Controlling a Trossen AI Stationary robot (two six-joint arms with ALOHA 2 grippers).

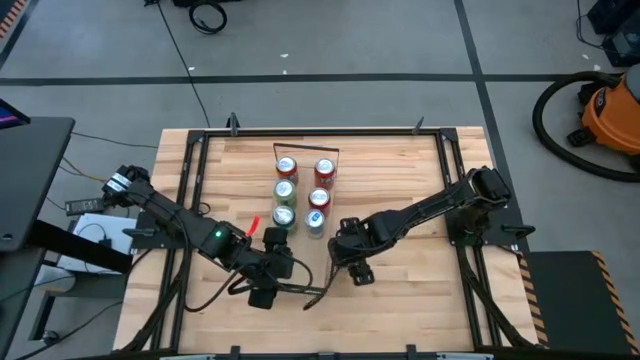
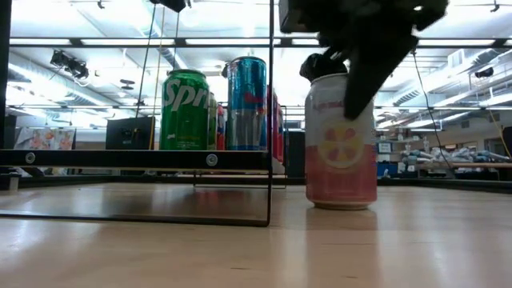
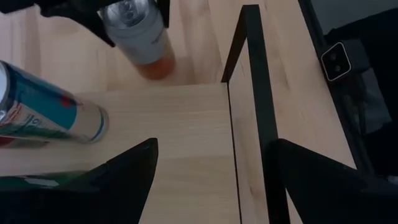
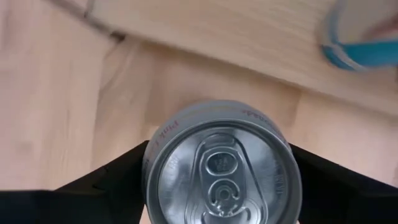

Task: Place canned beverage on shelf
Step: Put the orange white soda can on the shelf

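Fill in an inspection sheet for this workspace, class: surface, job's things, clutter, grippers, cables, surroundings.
Surface: light-wood tabletop, black frame around it.
Job's things: shelf carrying cans in two rows, among them a green can and a blue can; pink can standing upright on the tabletop beside the shelf.
Clutter: nothing seen.
Grippers: right gripper above the pink can, fingers on either side of it; left gripper open over the shelf's end.
Cables: black cable on the floor.
Surroundings: orange vacuum, grey floor.

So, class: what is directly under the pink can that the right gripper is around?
The pink can stands on the bare wooden tabletop, beside the shelf. The right gripper straddles its top; the can hides its contact patch.
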